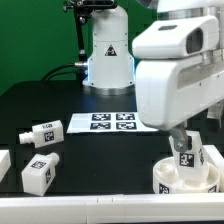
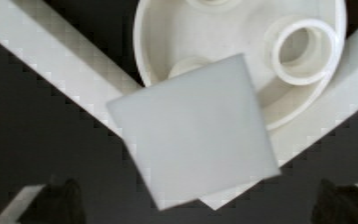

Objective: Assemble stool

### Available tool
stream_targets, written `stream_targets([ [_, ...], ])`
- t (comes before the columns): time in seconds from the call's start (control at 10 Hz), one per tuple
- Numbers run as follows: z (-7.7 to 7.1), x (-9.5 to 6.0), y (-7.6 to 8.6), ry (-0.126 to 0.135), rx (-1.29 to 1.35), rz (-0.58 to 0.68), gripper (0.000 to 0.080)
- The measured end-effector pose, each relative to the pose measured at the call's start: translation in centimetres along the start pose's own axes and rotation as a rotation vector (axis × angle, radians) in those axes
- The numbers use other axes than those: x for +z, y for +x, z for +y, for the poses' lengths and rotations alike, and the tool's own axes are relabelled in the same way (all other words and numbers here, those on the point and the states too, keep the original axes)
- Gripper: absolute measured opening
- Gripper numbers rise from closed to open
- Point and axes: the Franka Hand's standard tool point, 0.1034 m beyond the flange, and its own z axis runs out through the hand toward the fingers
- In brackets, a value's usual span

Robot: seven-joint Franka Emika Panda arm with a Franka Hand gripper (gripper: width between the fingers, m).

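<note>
Black table (image 1: 100,165), green curtain (image 1: 30,40) behind. Left side: one loose leg (image 1: 42,131) and a second loose leg (image 1: 40,173) nearer us, both well apart from the work. Mid-table: the marker board (image 1: 110,122). Right, near edge: the seat ring (image 1: 168,182), with a leg (image 1: 184,158) standing upright in it. Our claw (image 1: 184,146) hangs directly above that leg, jaws spread most of the way, gripping nothing. In the wrist view the leg sits between the fingers and seems to touch neither. We judge its long axis points up into the claw, so any regrasp is a straight drop.
</note>
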Motion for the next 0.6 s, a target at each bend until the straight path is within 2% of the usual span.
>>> stream_targets([
  [0.2, 0.1, 0.2, -0.2, 0.003, -0.115, -0.003, 0.0649],
  [0.3, 0.0, 1.0, -0.9, 0.025, -0.090, -0.021, 0.0649],
  [0.5, -0.5, 2.6, -1.2, 0.040, -0.070, -0.036, 0.0649],
  [0.6, -0.9, 2.7, -0.9, 0.042, -0.042, -0.037, 0.0649],
])
